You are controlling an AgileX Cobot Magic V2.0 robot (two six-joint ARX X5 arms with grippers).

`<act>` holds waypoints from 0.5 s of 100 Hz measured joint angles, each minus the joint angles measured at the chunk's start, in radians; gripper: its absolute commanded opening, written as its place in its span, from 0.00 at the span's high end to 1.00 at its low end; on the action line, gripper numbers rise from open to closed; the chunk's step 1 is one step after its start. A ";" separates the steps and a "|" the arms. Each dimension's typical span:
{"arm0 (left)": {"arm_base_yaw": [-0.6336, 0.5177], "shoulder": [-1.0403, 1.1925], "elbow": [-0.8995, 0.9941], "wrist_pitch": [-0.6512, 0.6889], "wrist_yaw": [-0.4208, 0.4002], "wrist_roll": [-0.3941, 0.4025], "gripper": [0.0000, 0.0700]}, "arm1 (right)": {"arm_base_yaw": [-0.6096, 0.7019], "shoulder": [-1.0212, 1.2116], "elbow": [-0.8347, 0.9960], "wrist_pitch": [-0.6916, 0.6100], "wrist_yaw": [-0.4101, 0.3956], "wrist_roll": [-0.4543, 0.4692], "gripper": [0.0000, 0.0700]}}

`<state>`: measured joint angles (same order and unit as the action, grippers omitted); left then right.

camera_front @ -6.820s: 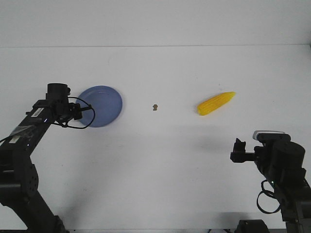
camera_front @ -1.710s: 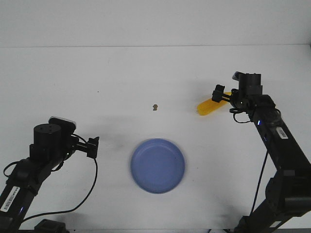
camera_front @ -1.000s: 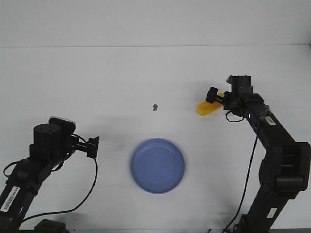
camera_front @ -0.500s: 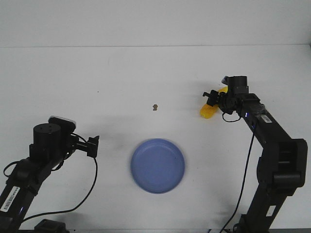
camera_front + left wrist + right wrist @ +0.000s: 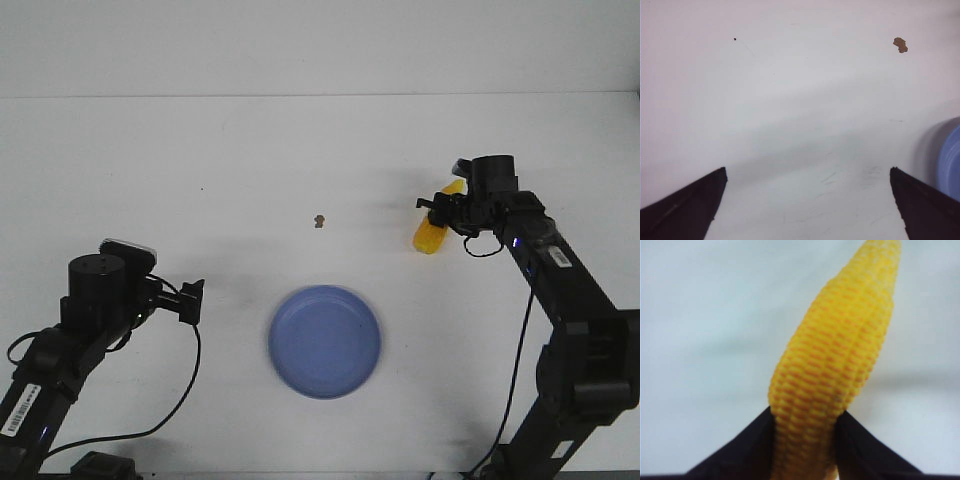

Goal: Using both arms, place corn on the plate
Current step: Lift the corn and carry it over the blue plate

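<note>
Clamping corn (image 5: 429,236) in right gripper (image 5: 437,207) | left gripper (image 5: 195,301) spread wide beside plate (image 5: 325,341) | arm labels apparently unreadable

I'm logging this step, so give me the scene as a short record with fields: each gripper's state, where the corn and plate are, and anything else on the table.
left gripper: open, holding nothing, raised over the table to the left of the plate
right gripper: shut on the corn
corn: yellow cob, clamped between the right fingers, at the right side of the table
plate: blue, nothing on it, front centre of the table
corn on plate: not yet
other: small brown speck on the table, behind the plate
</note>
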<state>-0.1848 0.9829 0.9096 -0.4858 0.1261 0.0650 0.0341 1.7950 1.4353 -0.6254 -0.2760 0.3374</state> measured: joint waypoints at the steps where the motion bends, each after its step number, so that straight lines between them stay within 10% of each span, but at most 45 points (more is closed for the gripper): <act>1: 0.000 0.000 0.000 0.000 0.000 0.000 0.04 | 0.003 -0.009 0.000 -0.006 0.000 -0.005 0.80; 50: 0.000 0.000 0.000 0.003 0.000 0.000 0.04 | 0.284 -0.211 -0.010 -0.237 0.019 -0.178 0.80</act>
<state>-0.1848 0.9825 0.9096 -0.4824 0.1261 0.0650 0.3180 1.5841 1.4250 -0.8627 -0.2565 0.1593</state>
